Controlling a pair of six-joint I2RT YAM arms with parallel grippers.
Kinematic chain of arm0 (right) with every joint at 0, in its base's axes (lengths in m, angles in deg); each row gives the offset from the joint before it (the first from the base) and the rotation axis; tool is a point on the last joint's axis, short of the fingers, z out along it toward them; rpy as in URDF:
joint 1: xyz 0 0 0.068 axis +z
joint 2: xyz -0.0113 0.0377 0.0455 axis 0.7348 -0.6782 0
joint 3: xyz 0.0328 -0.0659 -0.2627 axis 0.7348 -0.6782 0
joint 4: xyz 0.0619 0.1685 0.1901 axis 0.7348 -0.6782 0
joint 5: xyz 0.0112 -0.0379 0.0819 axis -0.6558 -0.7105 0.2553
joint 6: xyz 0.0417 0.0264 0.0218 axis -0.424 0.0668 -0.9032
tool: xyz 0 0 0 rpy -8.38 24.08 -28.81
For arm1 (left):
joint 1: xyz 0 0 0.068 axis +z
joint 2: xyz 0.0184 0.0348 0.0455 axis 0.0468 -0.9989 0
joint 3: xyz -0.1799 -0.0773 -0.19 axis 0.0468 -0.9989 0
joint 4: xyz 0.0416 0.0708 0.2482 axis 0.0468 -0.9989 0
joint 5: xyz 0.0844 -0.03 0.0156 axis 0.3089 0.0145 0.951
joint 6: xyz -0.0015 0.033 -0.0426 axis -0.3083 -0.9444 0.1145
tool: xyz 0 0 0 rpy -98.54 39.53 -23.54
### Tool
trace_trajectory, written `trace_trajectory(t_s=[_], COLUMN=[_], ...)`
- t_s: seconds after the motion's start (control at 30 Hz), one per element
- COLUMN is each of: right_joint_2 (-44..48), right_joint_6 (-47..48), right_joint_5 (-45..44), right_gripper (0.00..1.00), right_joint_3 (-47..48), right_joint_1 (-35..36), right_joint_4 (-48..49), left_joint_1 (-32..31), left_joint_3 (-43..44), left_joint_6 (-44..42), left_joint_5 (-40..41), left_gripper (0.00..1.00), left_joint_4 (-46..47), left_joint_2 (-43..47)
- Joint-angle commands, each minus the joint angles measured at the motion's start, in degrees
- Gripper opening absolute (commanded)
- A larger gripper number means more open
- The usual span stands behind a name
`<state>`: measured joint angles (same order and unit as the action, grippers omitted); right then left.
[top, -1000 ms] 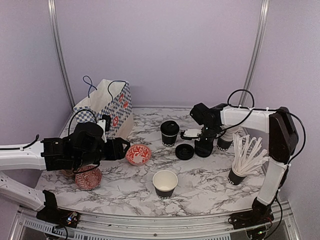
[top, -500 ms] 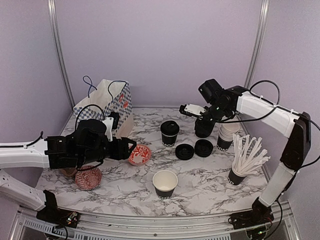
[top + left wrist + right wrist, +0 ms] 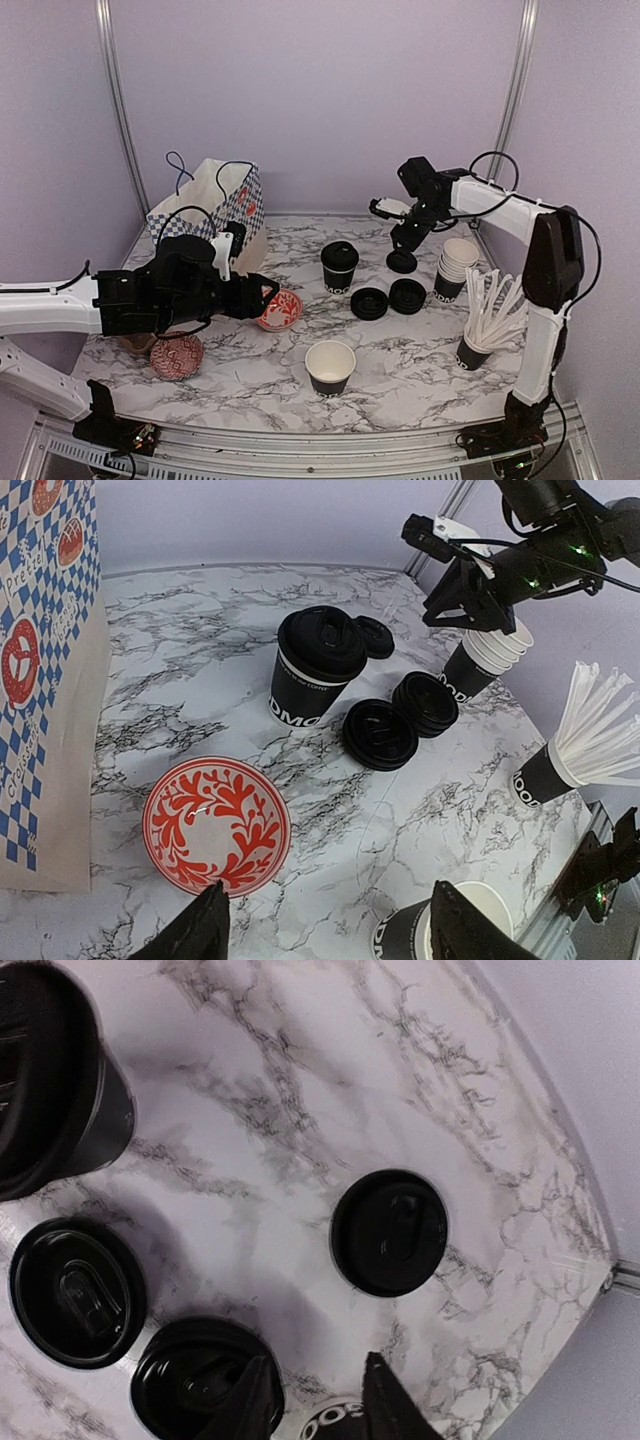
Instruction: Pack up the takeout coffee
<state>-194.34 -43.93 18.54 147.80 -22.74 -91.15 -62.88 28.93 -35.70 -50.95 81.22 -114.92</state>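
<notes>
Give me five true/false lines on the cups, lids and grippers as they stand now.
1. One cup has its lid on. True.
2. The front cup is lidded. False: it stands open.
3. The right gripper holds a lid. False: its fingers are apart with nothing between them, and a loose lid lies on the table.
4. The left gripper is open. True.
5. The red bowl sits in the bag. False: it is on the table beside the bag.

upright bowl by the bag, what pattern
Bowl: red scrollwork on white, clearest in left wrist view.
</notes>
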Motion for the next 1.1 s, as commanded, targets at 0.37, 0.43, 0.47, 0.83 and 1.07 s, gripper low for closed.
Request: trace_trajectory(t_s=[0.37, 0.43, 0.47, 0.83, 1.07], right_joint_2=[-24.5, -25.4, -25.7, -29.2, -31.6], right_joint_6=[-5.3, -5.4, -5.5, -5.5, -6.5], right_joint_5=[5.6, 6.3, 6.5, 5.1, 2.9], right_gripper=[0.82, 0.84, 0.85, 0.85, 0.86], right_joint_3=[26.2, 26.2, 26.2, 26.7, 29.4], right_joint_1=[-6.8, -7.4, -7.6, -8.2, -9.2], right_joint_4=[-6.8, -7.0, -7.1, -7.3, -6.1], left_joint_1=[0.3, 0.3, 0.3, 0.3, 0.3], left_joint_3=[-2.4, -2.5, -2.4, -2.8, -3.0], left_joint_6=[-0.2, -0.3, -0.3, 0.0, 0.4], left_joint_5=[-2.2, -2.4, -2.5, -2.8, -2.9], left_gripper=[0.70, 0.69, 0.70, 0.70, 0.70], left_joint_4=[2.2, 3.8, 3.9, 4.4, 4.4], left_joint_2=[0.8, 0.4, 0.1, -1.0, -1.1])
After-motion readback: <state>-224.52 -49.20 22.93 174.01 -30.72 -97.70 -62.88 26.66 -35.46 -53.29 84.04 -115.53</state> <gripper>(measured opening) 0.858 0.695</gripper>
